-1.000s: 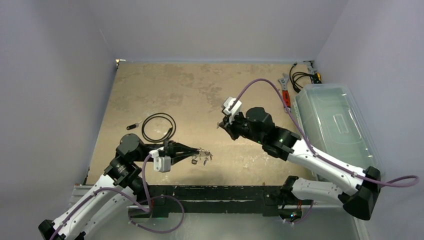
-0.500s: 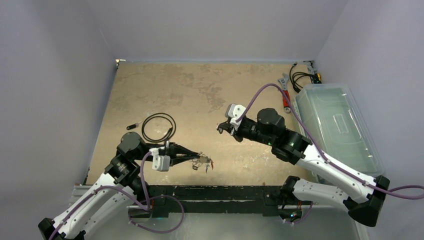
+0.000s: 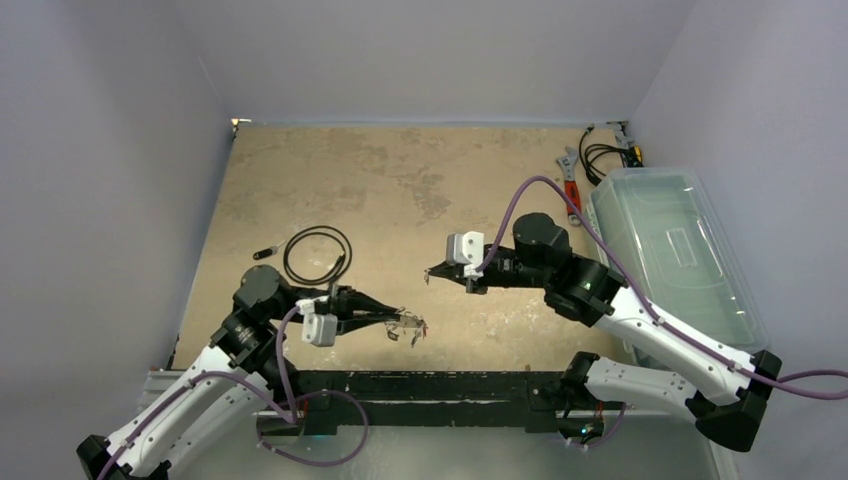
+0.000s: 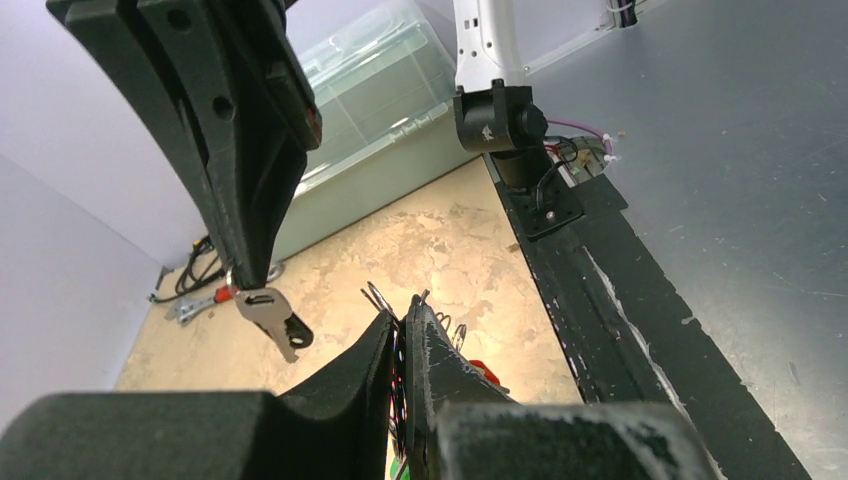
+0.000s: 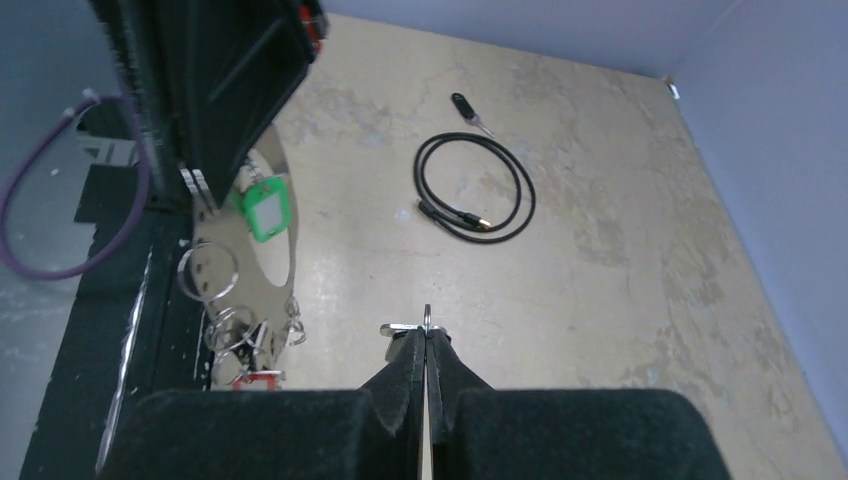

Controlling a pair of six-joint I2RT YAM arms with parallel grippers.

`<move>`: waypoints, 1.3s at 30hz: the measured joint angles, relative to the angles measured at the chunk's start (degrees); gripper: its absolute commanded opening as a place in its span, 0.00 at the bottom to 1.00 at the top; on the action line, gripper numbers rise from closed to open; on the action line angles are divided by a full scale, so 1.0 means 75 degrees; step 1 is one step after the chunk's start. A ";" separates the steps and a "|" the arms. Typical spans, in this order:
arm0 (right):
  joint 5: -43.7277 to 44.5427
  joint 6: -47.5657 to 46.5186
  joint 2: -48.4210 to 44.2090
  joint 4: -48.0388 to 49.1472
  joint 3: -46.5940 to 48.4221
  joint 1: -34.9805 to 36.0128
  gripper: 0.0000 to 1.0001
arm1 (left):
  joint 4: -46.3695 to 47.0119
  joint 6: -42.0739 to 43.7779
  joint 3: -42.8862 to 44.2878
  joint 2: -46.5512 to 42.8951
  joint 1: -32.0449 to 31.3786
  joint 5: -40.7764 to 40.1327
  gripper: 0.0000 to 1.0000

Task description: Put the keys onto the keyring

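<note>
Left arm [image 3: 215,360] raised, forearm reaching right. Left gripper [image 3: 398,318] roughly horizontal, jaws nearly together, pinching keyring [image 3: 410,320]. Right arm [image 3: 640,320] stretched left, wrist about level. Right gripper [image 3: 432,272] fully closed, key [image 4: 270,312] clamped at its tips. Grippers apart, right one farther from the bases.

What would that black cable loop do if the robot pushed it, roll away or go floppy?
The black cable loop would probably slide and bend out of shape, since it is a thin cord in a loose coil. It likely won't roll, because it lies flat on the table. It also looks light.
</note>
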 measured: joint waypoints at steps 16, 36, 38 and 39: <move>-0.0641 -0.0807 0.0460 -0.0953 0.0973 0.0286 0.00 | 0.0137 -0.0169 0.0000 0.0644 -0.0041 -0.0280 0.00; -0.0213 -0.2369 0.0793 -0.1378 0.0970 0.1279 0.00 | 0.0134 -0.0166 -0.0015 0.0618 -0.0047 -0.0286 0.00; -0.0213 -0.2442 0.0813 -0.1381 0.0970 0.1317 0.00 | 0.0134 -0.0166 -0.0020 0.0618 -0.0047 -0.0286 0.00; -0.0213 -0.2480 0.0831 -0.1381 0.0970 0.1332 0.00 | 0.0134 -0.0166 -0.0020 0.0618 -0.0047 -0.0283 0.00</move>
